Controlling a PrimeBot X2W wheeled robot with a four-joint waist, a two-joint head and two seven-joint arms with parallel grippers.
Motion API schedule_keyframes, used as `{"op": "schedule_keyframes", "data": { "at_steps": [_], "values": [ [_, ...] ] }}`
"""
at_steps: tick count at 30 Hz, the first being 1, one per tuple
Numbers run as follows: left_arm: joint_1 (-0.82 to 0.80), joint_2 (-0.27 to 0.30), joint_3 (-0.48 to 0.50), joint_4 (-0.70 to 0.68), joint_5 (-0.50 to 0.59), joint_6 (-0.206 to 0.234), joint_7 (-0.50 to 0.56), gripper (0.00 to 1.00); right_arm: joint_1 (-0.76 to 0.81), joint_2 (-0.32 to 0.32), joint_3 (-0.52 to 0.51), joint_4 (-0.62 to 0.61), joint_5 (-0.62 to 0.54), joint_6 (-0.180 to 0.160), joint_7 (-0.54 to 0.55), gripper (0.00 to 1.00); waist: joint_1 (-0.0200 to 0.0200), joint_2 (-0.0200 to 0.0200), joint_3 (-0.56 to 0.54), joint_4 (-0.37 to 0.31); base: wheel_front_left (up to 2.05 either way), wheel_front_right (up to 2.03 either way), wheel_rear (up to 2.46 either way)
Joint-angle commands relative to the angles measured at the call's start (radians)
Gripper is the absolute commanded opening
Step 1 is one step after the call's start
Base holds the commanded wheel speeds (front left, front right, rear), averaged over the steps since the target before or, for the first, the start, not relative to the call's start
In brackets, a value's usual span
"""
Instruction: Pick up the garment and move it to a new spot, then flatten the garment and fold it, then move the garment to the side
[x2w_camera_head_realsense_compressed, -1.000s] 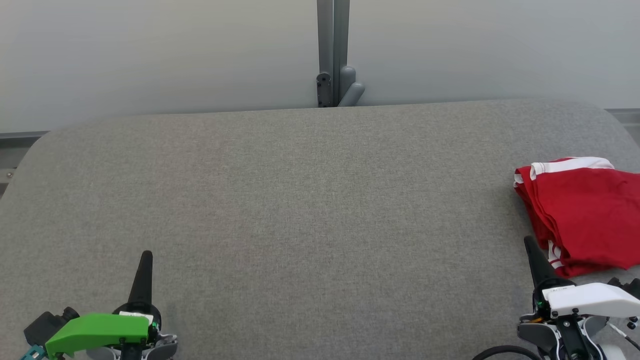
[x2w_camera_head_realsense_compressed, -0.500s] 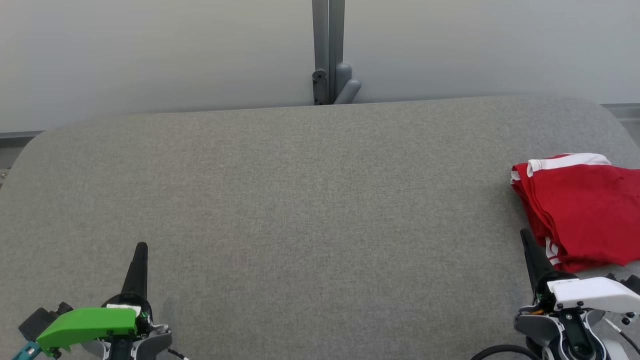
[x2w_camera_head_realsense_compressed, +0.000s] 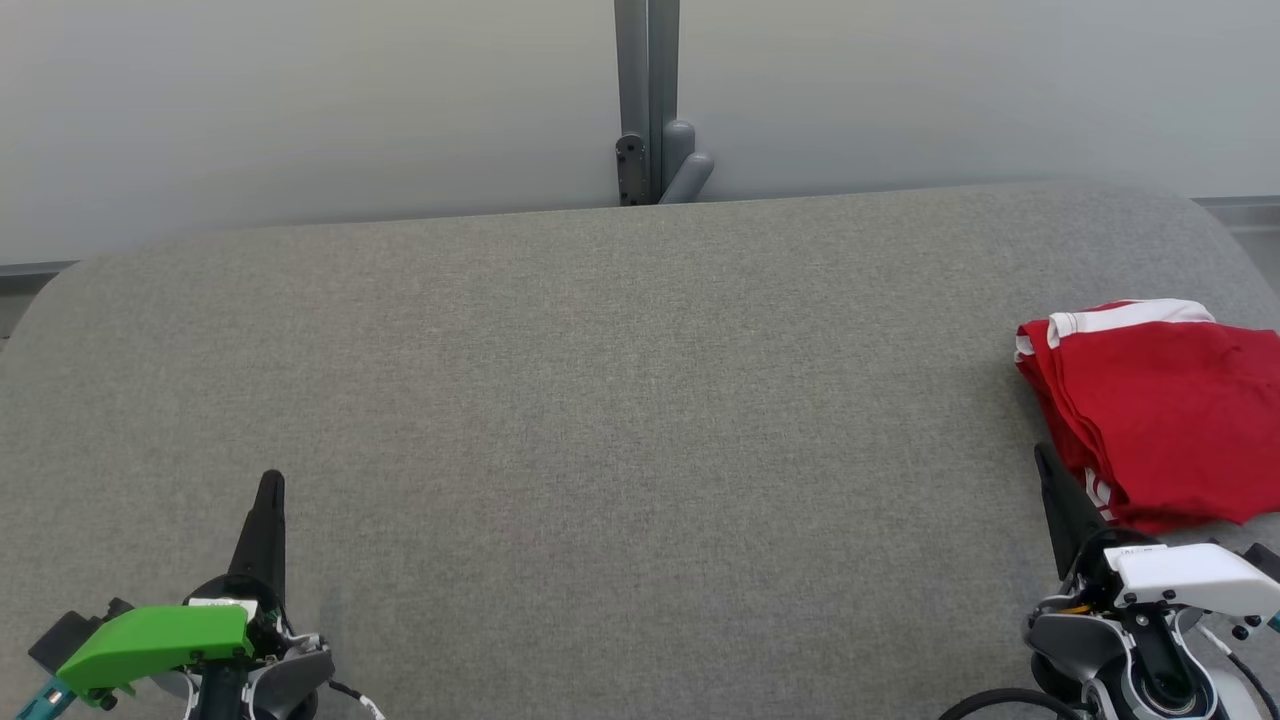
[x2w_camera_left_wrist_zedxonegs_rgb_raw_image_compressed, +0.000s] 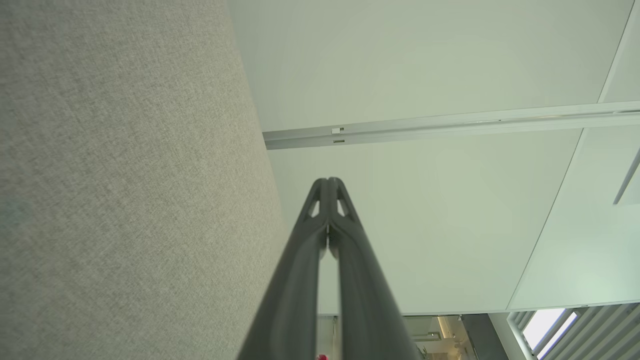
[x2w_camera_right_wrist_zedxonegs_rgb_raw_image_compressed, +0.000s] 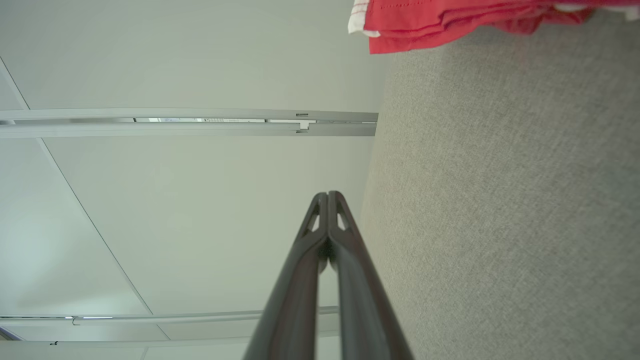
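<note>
The garment is red with white trim and lies folded at the right edge of the grey table; its edge also shows at the top of the right wrist view. My right gripper is shut and empty, its tip just left of the garment's near corner. In the right wrist view the right gripper has its fingers pressed together. My left gripper is shut and empty at the lower left, far from the garment. The left gripper also shows closed in the left wrist view.
A grey post with a bracket stands behind the table's far edge, against a pale wall. The table's corners are rounded, and the wide grey cloth surface stretches between the two grippers.
The whole head picture has shifted up and left a little, so the camera has moved. Both grippers stay shut and the garment lies as before.
</note>
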Motion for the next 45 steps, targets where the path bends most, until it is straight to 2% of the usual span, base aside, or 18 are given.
{"op": "schedule_keyframes", "data": {
  "at_steps": [1,7,45],
  "values": [
    [-0.022,0.002,0.007,-0.002,-0.025,-0.005,0.007,0.0,-0.015,-0.005,0.002,-0.005,0.025,0.0,0.007,0.0,0.0,0.0112,0.001,-0.001,0.0,0.0,0.0],
    [-0.028,0.0,0.017,-0.001,-0.063,-0.005,0.018,0.0,-0.021,-0.006,0.004,-0.005,0.069,0.0,0.018,0.0,0.0,0.0117,0.004,-0.006,0.0,0.0,0.0],
    [-0.029,-0.011,0.028,0.0,-0.042,-0.005,0.031,0.0,-0.02,-0.006,0.004,-0.004,0.067,0.0,0.017,0.0,0.0,0.0117,0.004,-0.006,0.0,0.0,0.0]
  ]
}}
